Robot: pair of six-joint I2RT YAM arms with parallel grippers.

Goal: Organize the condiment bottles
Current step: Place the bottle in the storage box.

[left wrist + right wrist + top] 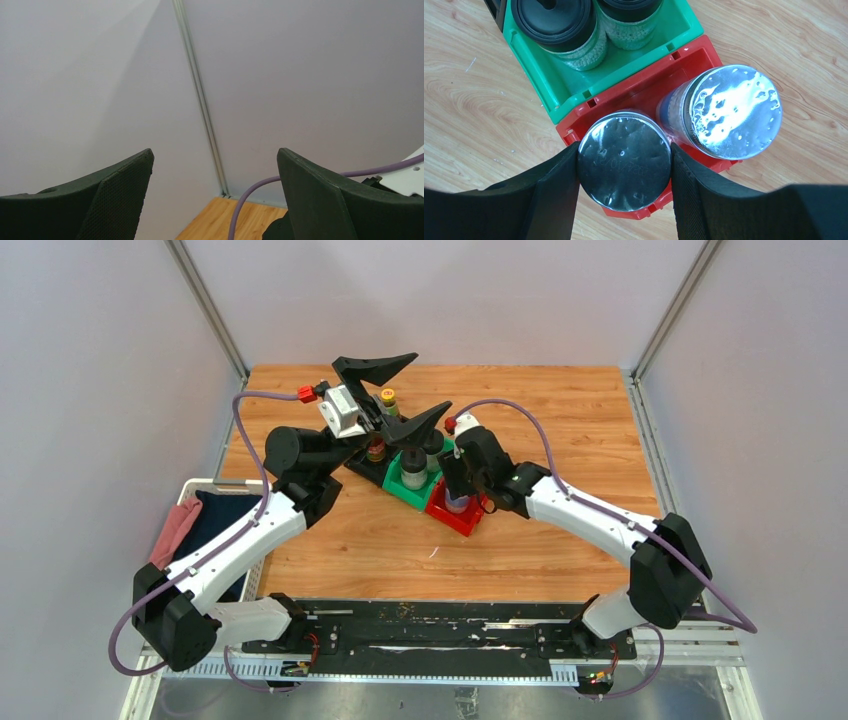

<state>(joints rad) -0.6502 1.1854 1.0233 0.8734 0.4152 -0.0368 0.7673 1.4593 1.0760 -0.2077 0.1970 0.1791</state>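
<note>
My right gripper (457,502) is shut on a silver-lidded shaker (624,167) standing in the red bin (634,90); its pads (566,185) press both sides of the lid. A second silver-lidded shaker (731,111) stands beside it in the same bin. Two clear bottles with black caps (556,20) stand in the green bin (539,75). A brown bottle with a yellow cap (388,398) stands at the back of the black bin. Another brown bottle (376,448) is in the black bin (365,470), partly hidden. My left gripper (433,379) is open, empty and raised above the bins, facing the back wall (215,155).
The black, green (405,485) and red (462,522) bins sit in a diagonal row mid-table. A white basket (195,490) with blue and pink cloths hangs off the table's left edge. Grey walls enclose the table on three sides.
</note>
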